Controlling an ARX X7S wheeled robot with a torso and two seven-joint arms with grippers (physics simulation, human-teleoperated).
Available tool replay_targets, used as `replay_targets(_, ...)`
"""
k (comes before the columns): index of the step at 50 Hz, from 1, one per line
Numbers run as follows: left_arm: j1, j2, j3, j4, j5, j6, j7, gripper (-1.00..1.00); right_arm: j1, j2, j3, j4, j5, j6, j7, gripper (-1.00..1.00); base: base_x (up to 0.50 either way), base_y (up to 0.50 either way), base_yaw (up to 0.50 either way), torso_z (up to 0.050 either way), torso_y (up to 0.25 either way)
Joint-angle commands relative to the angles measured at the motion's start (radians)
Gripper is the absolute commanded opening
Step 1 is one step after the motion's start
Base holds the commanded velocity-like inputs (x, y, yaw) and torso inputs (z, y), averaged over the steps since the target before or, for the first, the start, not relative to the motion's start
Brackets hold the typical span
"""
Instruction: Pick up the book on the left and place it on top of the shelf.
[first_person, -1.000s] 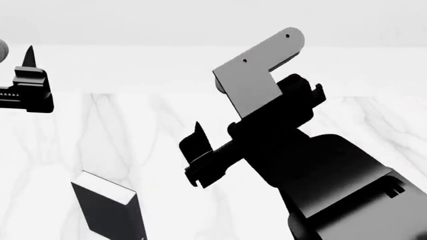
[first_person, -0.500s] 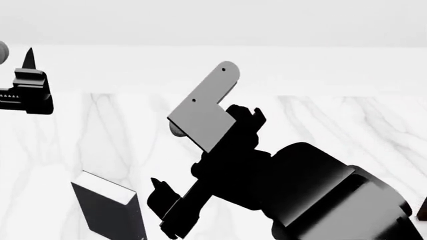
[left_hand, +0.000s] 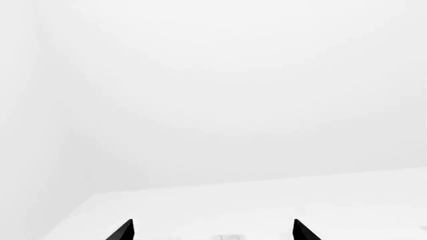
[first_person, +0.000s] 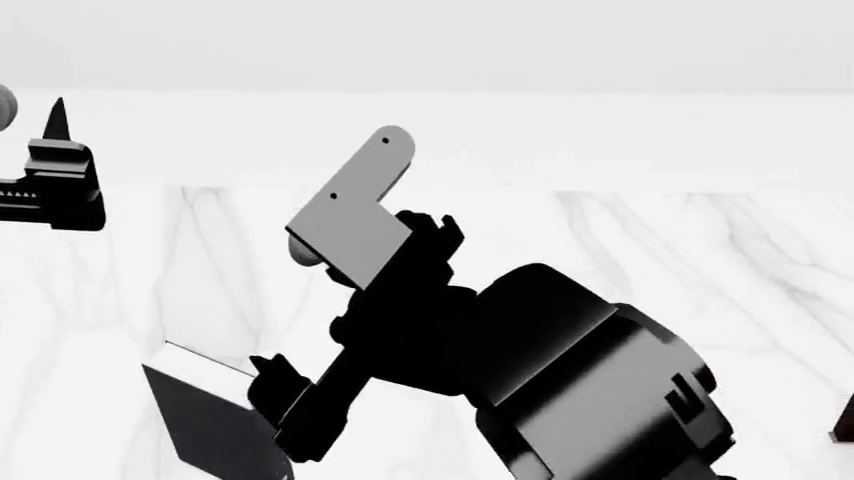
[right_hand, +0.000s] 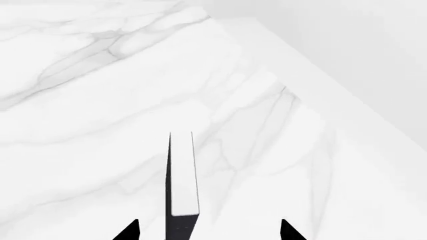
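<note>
Near tabletop edge, left side: book (first_person: 214, 425) upright on the marble tabletop (first_person: 694, 260). Directly above, right gripper (right_hand: 209, 231), fingers spread wide, straddling book, not touching. Far left: left gripper (left_hand: 212, 231), spread, empty.

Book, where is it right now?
The book stands on the marble table at the head view's lower left, between the open right gripper's fingertips in the right wrist view.

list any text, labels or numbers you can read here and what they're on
None: no readable text in any view.
The book shows only a plain dark cover and white page edges.
The right gripper, left gripper and marble table carry no markings.
</note>
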Motion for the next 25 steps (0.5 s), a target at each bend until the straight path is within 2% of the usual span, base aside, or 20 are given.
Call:
replay_targets(1, 0.001, -0.003, 0.001, -0.001, -0.003, 0.002, -0.003, 1.0, 0.025, -0.069, -0.053, 0.161, -0.038, -0.106, -0.046, 1.0, 0.0, 0.0, 0.0, 0.0, 0.0)
replay_targets(25, 0.007, -0.006, 0.008, -0.011, -0.007, 0.017, -0.009, 1.0, 0.059, -0.234, -0.141, 0.588, -0.11, -0.355, -0.141, 1.0, 0.0, 0.0, 0.0, 0.0, 0.0)
